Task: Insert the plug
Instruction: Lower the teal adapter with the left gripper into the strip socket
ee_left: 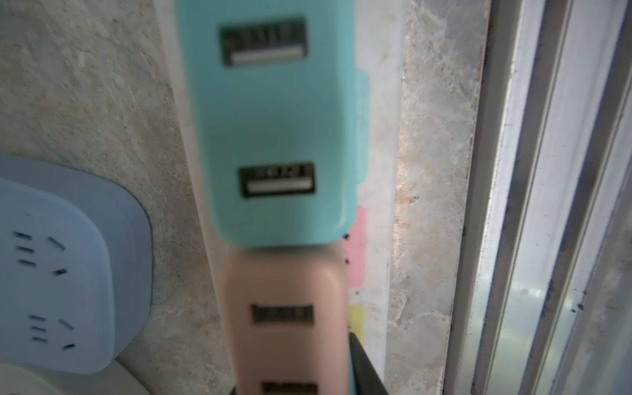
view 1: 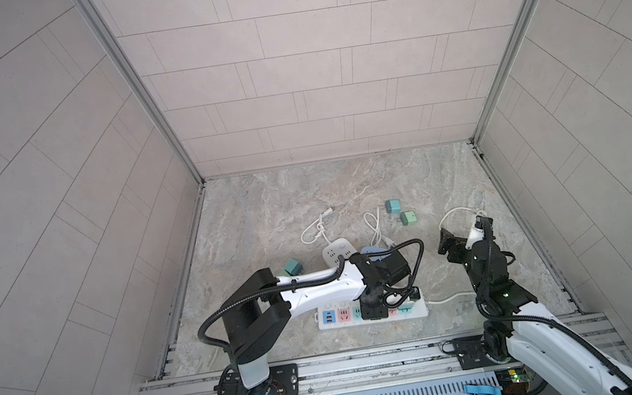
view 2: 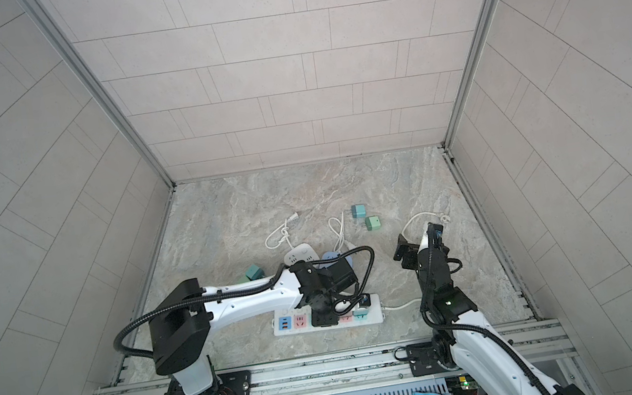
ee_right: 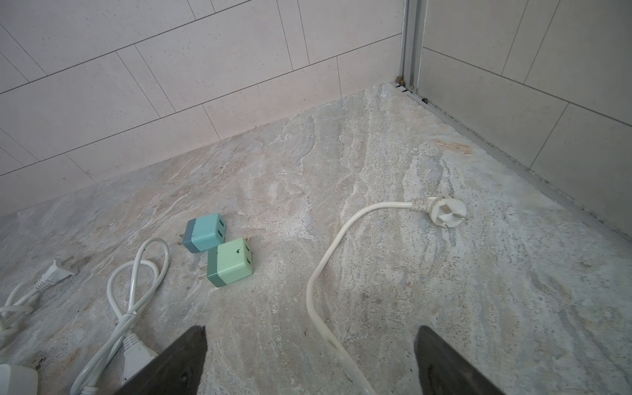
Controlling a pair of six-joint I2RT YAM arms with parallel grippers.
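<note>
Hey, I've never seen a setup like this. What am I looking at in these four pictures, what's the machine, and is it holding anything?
The machine is two robot arms on a rail, each ending in a two-fingered gripper. The two wide pictures look down from overhead; the two close-ups come from cameras on the arms' wrists. On the stone surface lie a long white power strip with coloured sockets, a blue socket block, a loose turquoise adapter, a pale green adapter and a white plug on a cord. The left gripper is shut, apparently on a pink adapter at the strip, beside a teal adapter. The right gripper is open and holds nothing.
</note>
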